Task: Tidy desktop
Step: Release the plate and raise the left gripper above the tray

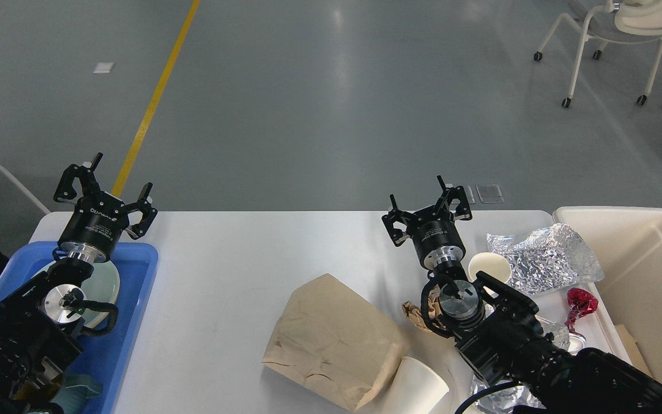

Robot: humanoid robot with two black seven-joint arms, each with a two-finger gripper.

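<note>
The white desktop (239,270) carries litter on its right half: a crumpled brown paper bag (334,339), a white paper cup lying on its side (420,385), an upright paper cup (489,267), crinkled silver foil (546,256), a small brown paper wad (417,310) and a red foil wrapper (581,305). My left gripper (107,187) is open and empty above the far left corner, over the blue tray (135,287). Open as well, my right gripper (426,207) hovers empty near the far edge, just left of the upright cup.
A pale plate (107,282) lies in the blue tray, with a teal item (81,385) at its near end. A cream bin (647,276) stands at the table's right end. A wheeled chair (612,40) is far off on the grey floor.
</note>
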